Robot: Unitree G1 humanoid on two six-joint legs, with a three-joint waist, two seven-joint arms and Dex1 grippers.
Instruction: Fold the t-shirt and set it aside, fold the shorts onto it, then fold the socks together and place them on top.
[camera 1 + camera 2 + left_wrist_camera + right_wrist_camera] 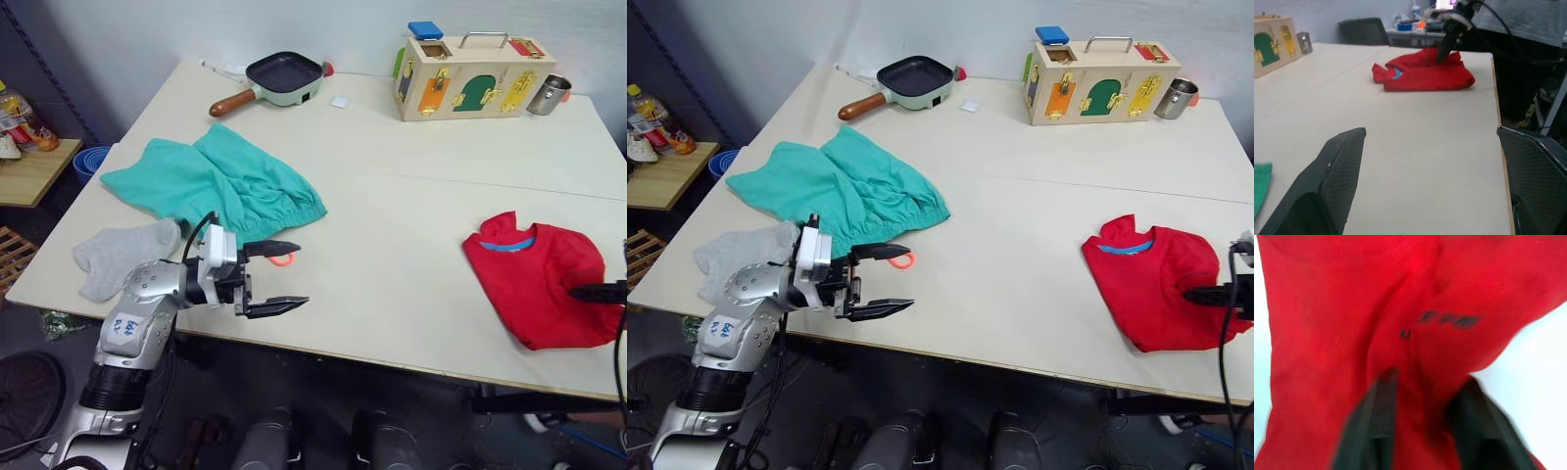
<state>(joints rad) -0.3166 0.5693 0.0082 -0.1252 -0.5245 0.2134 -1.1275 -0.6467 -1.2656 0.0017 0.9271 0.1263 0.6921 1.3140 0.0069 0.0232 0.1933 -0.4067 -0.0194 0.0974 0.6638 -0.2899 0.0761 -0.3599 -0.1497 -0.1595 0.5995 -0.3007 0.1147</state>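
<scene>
Cloth of the crumpled red t-shirt (537, 282) bunches between right tool (1422, 423) fingers; left tool (277, 278) gapes wide.

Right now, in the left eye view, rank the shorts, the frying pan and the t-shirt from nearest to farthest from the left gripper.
1. The shorts, just beyond the left gripper, on the table's left side.
2. The t-shirt, across the table at its right edge.
3. The frying pan, at the far left end of the table.
</scene>
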